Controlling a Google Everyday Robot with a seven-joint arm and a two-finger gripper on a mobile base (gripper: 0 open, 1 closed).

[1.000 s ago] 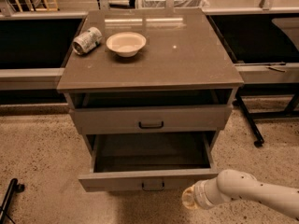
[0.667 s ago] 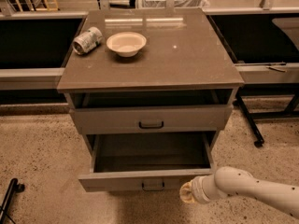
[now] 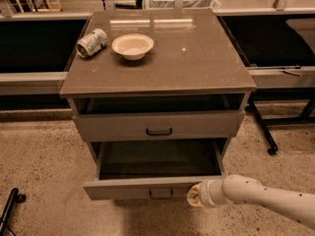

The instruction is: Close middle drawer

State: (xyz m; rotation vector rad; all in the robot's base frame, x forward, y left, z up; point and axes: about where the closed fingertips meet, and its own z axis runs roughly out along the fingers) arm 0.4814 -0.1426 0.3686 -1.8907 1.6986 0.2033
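Note:
The middle drawer [image 3: 157,160] is the wide grey one pulled far out of the cabinet, with an empty shallow tray. Its low face panel [image 3: 128,188] carries a small dark bar handle [image 3: 161,193] at its centre. My gripper [image 3: 194,196] sits at the end of the white arm [image 3: 261,198], which comes in from the lower right. It is at the right part of the face panel, just right of the handle and touching or nearly touching the panel.
Above is a grey drawer with a taller face panel [image 3: 160,125], slightly out. The cabinet top [image 3: 197,58] holds a tipped can [image 3: 91,42] and a white bowl [image 3: 133,45]. Dark table legs [image 3: 263,129] stand to the right, and a black wheeled leg [image 3: 11,208] at the lower left.
My gripper has moved a little left and forward, closer to the middle drawer's face panel. The drawer stands about as far out as before.

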